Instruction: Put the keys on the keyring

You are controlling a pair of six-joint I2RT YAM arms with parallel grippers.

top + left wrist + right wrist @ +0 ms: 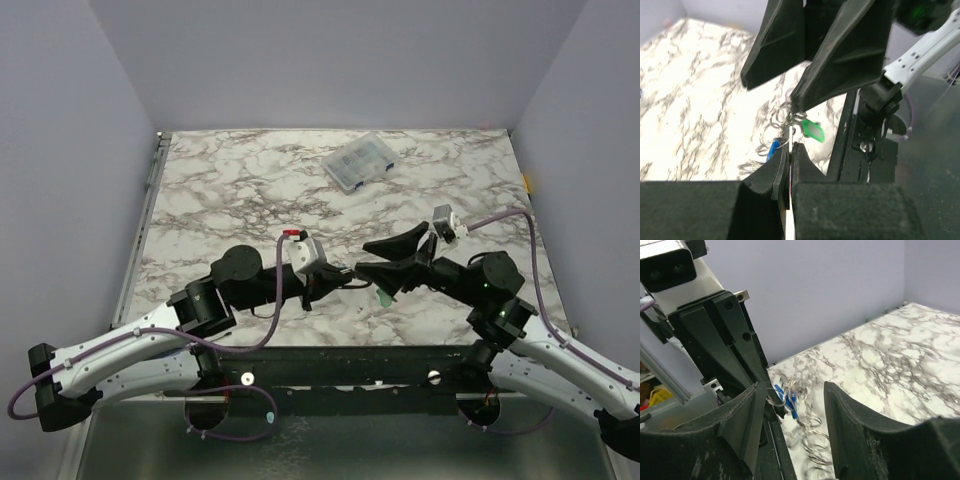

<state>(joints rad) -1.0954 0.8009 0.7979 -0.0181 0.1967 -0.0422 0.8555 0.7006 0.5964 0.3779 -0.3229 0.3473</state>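
- left gripper (790, 149): fingers pressed nearly together, pinching the thin pale wire of the keyring (790, 134), which shows edge-on just above the tips.
- right gripper (794, 390): fingers spread wide, nothing clamped between them. It faces the left gripper tip to tip.
- In the left wrist view, the tip of one right gripper finger (840, 55) sits right at the tangle of silvery loops. I can't tell whether it touches them.
- green key (812, 130): hangs just beside the keyring wire, under that right finger tip. In the top view it pokes out below the right gripper.
- blue keys (790, 404): bunched with the loops in the gap between the right fingers, close to the left gripper's tip. The left wrist view shows only one blue head, left of the wire.
- I can't tell whether any key is threaded on the ring; the loops overlap too much.
- chain (816, 440): coiled links trailing down from the key cluster over the marble.
- The whole cluster is between the two grippers, near the front edge of the table (230, 190).
- compartment box (359, 162): clear, toward the far side of the table, well apart from both grippers.
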